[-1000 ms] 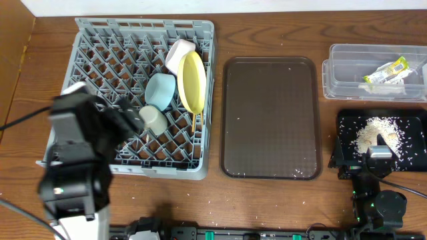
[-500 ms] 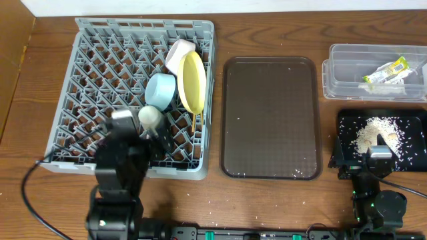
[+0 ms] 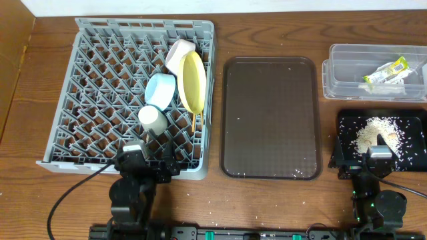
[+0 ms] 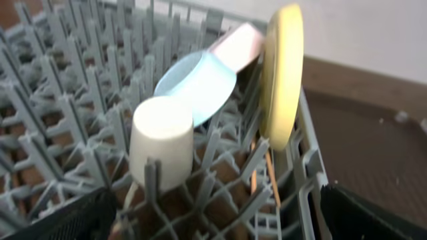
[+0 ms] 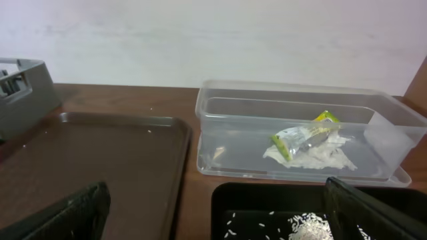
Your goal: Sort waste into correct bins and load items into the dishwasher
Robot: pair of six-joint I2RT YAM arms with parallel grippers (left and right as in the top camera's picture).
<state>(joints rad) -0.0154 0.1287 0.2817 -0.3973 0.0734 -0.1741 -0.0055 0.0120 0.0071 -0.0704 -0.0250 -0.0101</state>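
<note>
In the grey dishwasher rack (image 3: 100,67) stand the pale cup (image 3: 152,119), light blue bowl (image 3: 161,90), yellow plate (image 3: 192,81) on edge, pink bowl (image 3: 179,53) and chopsticks (image 3: 194,121). My left gripper (image 3: 148,159) hangs open over the rack's front edge, just short of the cup (image 4: 162,140), with only rack pegs between its fingers. The clear tub (image 3: 373,48) holds the green-yellow wrapper (image 5: 303,137) and a pale wrapper (image 5: 313,155). Rice scraps (image 3: 377,133) lie in the black bin (image 3: 347,120). My right gripper (image 3: 380,157) is open and empty at that bin's near edge.
The dark brown serving tray (image 3: 269,120) lies between the rack and the bins, with a few rice grains on it. More grains are scattered on the wooden table near its front edge. A cable trails from the left arm at the front left.
My left arm has drawn back from over the rack's left side to its front edge, leaving the cup in the rack. The right arm has not moved.
</note>
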